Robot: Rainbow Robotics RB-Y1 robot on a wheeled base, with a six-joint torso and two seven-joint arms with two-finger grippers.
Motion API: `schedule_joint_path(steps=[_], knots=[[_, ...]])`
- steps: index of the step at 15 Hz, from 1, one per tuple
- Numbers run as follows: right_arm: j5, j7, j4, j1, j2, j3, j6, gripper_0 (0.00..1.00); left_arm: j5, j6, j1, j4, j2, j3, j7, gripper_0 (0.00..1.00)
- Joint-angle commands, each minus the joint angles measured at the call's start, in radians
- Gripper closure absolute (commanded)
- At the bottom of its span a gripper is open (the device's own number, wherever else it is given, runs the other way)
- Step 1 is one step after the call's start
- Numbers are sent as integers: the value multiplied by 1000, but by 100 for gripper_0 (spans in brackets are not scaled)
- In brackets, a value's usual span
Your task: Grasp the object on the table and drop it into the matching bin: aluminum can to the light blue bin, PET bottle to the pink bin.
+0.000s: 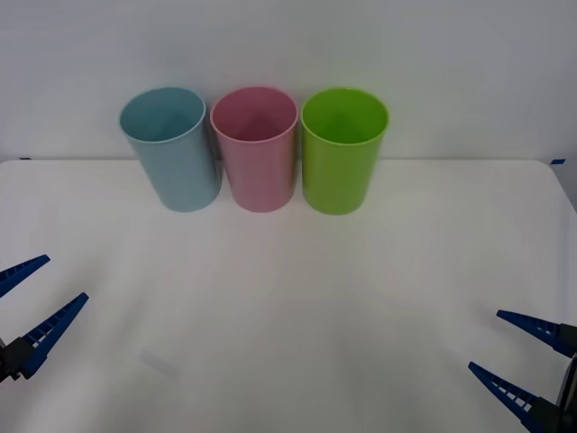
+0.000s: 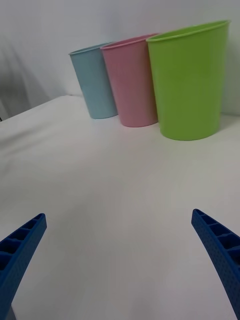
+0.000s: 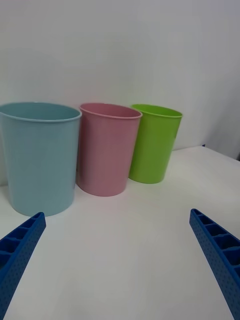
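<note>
At the far edge of the white tabletop (image 1: 288,298) you see three tall, cup-shaped bins in a row, round-rimmed and tapering downwards. From your left: the light blue bin (image 1: 171,149), the pink bin (image 1: 257,149), then a lime green bin (image 1: 343,149), each just beside the next. Your left pincer (image 1: 32,302) is raised at the near left, fingers spread and released, gripping nothing. Your right pincer (image 1: 523,356) sits at the near right, likewise spread and released.
</note>
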Motion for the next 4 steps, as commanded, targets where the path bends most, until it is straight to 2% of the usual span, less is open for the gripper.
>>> schedule_joint_path(steps=[1,4], knots=[[3,2,-10,0,-2,4,0,0,0,0,0,0,0,0,0,0],[3,2,-10,0,-2,4,0,0,0,0,0,0,0,0,0,0]])
